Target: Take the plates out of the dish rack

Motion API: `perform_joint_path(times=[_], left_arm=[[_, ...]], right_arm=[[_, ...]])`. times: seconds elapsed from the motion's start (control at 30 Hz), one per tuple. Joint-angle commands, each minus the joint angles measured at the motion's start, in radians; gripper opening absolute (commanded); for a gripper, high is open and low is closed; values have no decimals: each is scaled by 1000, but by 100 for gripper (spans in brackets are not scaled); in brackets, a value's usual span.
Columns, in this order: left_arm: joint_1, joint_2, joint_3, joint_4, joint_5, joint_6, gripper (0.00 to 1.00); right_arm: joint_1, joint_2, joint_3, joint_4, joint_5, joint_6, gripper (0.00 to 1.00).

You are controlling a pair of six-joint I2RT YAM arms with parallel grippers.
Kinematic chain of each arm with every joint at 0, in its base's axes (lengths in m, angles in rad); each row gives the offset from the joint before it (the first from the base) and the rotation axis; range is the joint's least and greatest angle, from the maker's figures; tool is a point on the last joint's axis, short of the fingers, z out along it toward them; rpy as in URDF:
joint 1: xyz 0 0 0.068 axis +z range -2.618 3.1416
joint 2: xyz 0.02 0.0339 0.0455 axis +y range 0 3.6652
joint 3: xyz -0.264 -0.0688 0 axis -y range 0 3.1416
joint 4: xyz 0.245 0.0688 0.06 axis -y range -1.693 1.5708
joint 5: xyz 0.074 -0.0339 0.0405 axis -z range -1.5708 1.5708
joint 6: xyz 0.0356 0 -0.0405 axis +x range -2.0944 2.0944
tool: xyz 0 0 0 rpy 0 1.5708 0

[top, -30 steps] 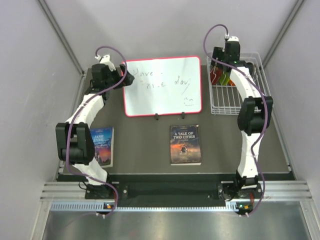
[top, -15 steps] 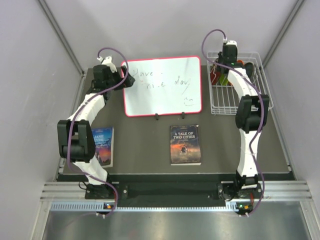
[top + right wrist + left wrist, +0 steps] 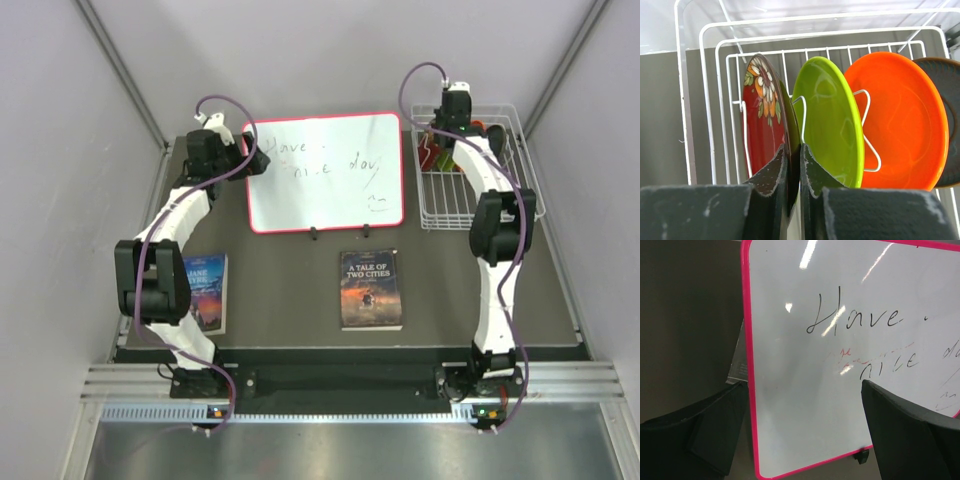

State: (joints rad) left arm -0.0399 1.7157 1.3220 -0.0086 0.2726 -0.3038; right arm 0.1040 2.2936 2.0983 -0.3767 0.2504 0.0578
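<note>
- Top view: the right arm reaches over the dish rack, which sits at the far right of the table, just right of the whiteboard. Compared with a second ago, its wrist sits a little farther left and deeper over the rack's far left corner, and the elbow has drawn in toward the rack.
- Top view: a sliver of the dark red plate shows beside the wrist at the rack's left side. The arm hides a little less of the plates than it did a second ago.
- Top view: the left arm holds almost the same pose as before, its wrist at the whiteboard's far left corner. The two books, "Jane Eyre" and "A Tale of Two Cities", lie where they lay.
- Left wrist view: the left gripper stands wide apart with nothing between its fingers. The handwritten whiteboard fills the space behind them.
- Right wrist view: the right gripper is clamped on the near rim of the dark red plate, whose edge runs down between the two fingers.
- Right wrist view: all four plates stand upright in the rack's slot wires. From left to right they are dark red with flowers, the lime green plate, the orange plate and the dark plate, which is cut off at the frame edge.
</note>
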Motion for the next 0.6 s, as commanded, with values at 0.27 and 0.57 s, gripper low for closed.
perform_joint_path(times=[0.27,0.57], left_arm=[[3,-8,25,16,-59,17,99],[5,-30,23,28,37,-17,99]], right_arm=[[161,-238,-136,334,433,-245,0],[191,-479,-320,440,563,-302,0]])
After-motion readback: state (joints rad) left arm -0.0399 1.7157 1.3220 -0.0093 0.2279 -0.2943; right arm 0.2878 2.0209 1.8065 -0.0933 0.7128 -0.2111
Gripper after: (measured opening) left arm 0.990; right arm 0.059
